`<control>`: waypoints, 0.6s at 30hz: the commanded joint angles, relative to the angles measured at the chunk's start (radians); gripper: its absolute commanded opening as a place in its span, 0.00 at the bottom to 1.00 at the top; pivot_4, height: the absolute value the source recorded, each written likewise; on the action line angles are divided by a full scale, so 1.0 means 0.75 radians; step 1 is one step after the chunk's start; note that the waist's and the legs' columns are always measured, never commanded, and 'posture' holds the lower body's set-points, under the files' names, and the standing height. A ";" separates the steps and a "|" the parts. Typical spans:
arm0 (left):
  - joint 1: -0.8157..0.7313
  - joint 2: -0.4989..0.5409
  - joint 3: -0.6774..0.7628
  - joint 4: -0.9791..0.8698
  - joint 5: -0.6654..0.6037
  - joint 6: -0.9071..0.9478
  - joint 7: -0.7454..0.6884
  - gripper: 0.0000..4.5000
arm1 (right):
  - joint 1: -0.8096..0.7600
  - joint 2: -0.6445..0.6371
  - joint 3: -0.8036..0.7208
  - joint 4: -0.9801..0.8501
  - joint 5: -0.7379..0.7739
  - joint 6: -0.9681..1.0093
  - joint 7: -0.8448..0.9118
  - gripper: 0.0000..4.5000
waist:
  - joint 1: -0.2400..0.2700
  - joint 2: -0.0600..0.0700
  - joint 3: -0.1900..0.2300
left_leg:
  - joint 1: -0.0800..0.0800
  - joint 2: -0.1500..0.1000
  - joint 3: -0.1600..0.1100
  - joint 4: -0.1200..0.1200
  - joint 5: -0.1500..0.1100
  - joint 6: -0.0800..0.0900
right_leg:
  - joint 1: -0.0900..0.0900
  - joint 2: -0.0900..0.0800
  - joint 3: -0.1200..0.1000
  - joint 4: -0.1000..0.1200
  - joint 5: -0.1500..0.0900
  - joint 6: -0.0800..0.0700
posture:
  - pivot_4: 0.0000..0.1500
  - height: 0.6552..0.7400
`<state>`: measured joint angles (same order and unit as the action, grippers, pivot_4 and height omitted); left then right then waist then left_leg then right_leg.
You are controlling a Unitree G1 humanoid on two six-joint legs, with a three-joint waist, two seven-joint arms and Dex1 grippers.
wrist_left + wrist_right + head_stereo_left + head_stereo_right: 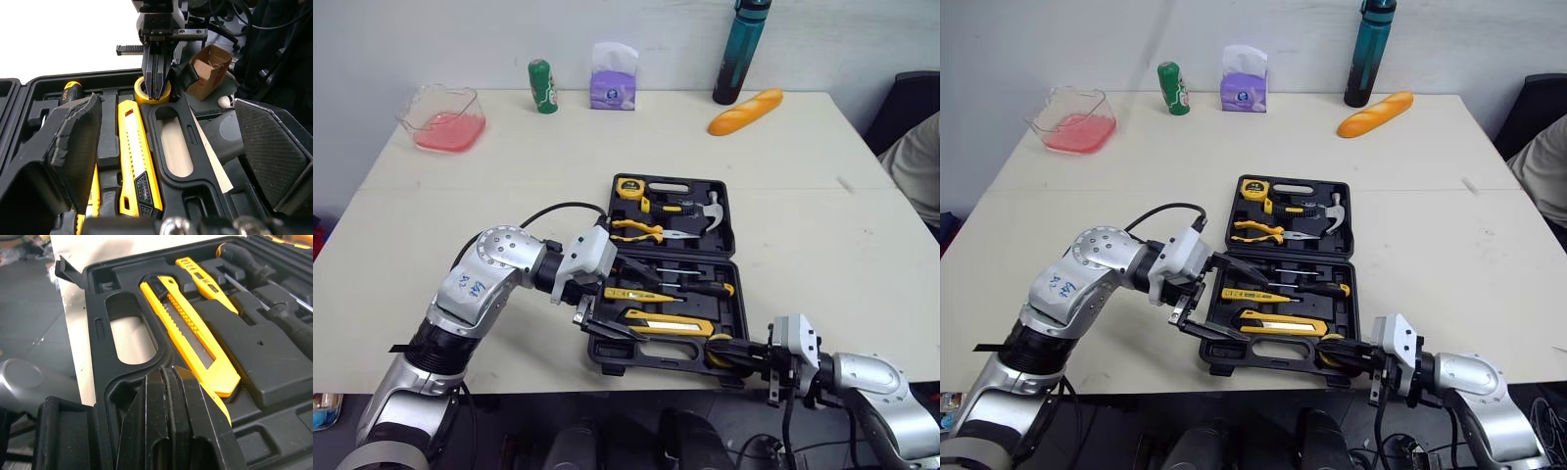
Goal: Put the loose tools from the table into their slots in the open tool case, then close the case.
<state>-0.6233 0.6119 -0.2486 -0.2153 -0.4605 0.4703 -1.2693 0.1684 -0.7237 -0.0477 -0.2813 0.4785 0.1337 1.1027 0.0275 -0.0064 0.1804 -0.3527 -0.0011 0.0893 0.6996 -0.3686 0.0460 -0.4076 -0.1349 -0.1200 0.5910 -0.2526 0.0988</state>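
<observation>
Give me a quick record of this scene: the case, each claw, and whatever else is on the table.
Case: tool case, open, flat on table
Left claw: open, at the case's near left corner
Right claw: shut, tips at the yellow roll, case's near right corner
In slots: hammer, pliers, utility knife
Also on table: teal bottle, bread loaf, green can

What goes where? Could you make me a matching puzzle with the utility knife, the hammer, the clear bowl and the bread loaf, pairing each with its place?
Things:
1 utility knife
2 hammer
3 clear bowl
4 bread loaf

Places:
A far left corner of the table
B far half of the tool case
C beside the bottle, far right
D near half of the tool case

Pairs: 1-D, 2-B, 3-A, 4-C.
</observation>
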 commanded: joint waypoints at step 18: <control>-0.097 0.001 0.136 0.769 0.392 -0.247 0.345 0.01 | -0.597 -0.165 -0.022 0.326 -0.186 0.460 -0.424 0.00 | -0.006 0.008 0.005 | -0.008 -0.003 0.004 0.000 0.000 0.005 | -0.008 0.004 -0.013 0.003 0.002 0.003 | 1.00 0.94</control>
<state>-0.6636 0.6324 -0.1416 0.3372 -0.1836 0.2994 -1.0334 -0.2433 -0.8578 -0.0934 -0.0326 0.3727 0.4839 0.7971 0.0232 0.0000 0.1843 -0.3591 -0.0034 0.0921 0.6998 -0.3680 0.0497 -0.4132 -0.1319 -0.1300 0.5931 -0.2510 0.1013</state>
